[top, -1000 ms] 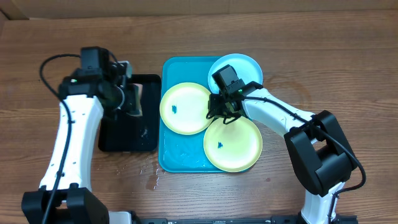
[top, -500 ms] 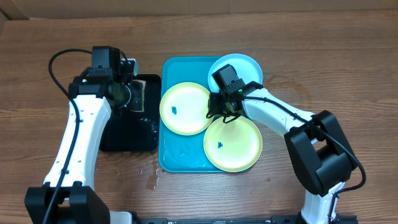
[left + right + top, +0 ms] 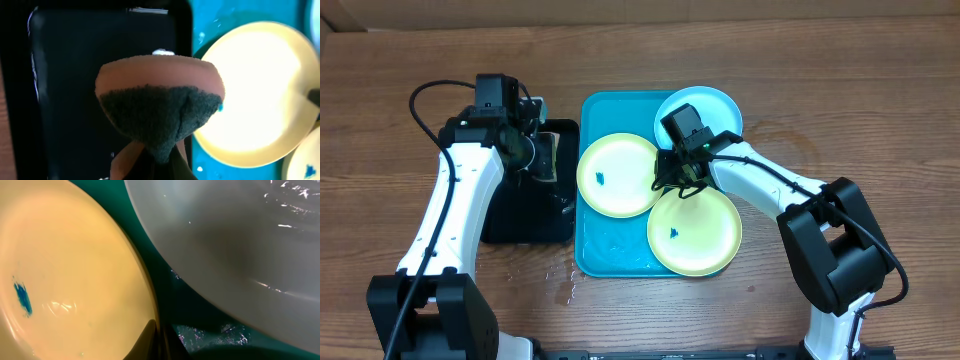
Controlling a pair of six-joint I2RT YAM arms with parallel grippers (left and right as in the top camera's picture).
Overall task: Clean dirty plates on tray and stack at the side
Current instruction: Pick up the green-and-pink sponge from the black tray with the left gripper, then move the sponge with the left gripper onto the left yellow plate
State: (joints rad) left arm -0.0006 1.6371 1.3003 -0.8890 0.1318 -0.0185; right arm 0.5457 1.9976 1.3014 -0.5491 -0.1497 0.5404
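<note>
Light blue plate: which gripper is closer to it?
Right. The right gripper pinches a yellow-green plate just beside the light blue plate; the left gripper is far off, holding a sponge over the black tray.

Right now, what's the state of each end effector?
Left end effector: closed, holding the sponge.
Right end effector: closed on the yellow-green plate rim.

Three plates: one yellow-green plate (image 3: 618,174), a second yellow-green plate (image 3: 695,231) and one light blue plate (image 3: 705,104). Two trays: one turquoise tray (image 3: 610,255) and one black tray (image 3: 525,215). One sponge (image 3: 160,95). Two robot arms: left arm (image 3: 450,220) and right arm (image 3: 770,185).
</note>
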